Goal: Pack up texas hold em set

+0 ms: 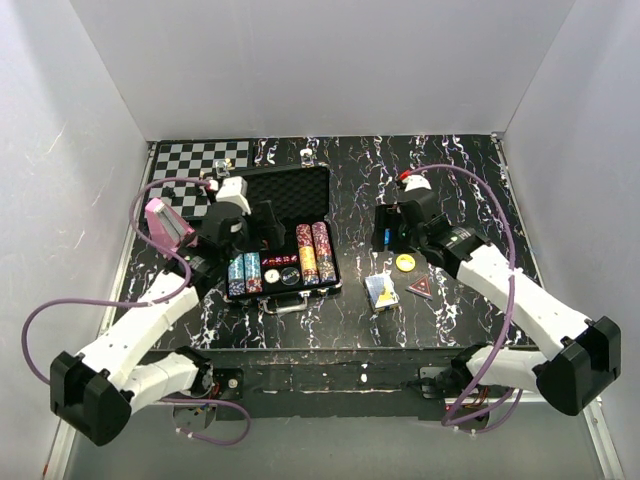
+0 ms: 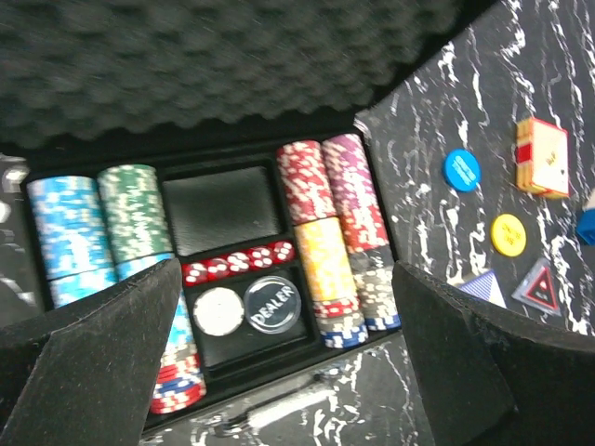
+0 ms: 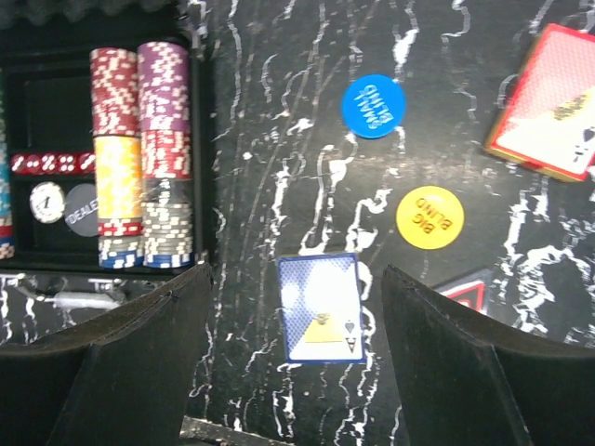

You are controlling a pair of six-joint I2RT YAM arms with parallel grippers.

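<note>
The texas hold em set's black case (image 1: 318, 188) lies open, its foam lid (image 2: 186, 65) up. Chip rows (image 2: 330, 232), red dice (image 2: 237, 263), a white button (image 2: 218, 310) and a dealer button (image 2: 271, 304) sit inside. One middle compartment (image 2: 223, 209) holds nothing. On the table to its right lie a blue card deck (image 3: 322, 307), a red deck (image 3: 553, 102), a blue button (image 3: 373, 106), a yellow button (image 3: 429, 217) and a red triangle (image 3: 465, 283). My left gripper (image 2: 286, 271) hovers open over the case's front. The right gripper (image 3: 296, 269) stands open above the blue deck, holding nothing.
A black-and-white chessboard (image 1: 200, 160) lies at the back left of the marbled table (image 1: 460, 190). A pink object (image 1: 168, 225) sits left of the case beside my left arm. White walls close in the table on three sides.
</note>
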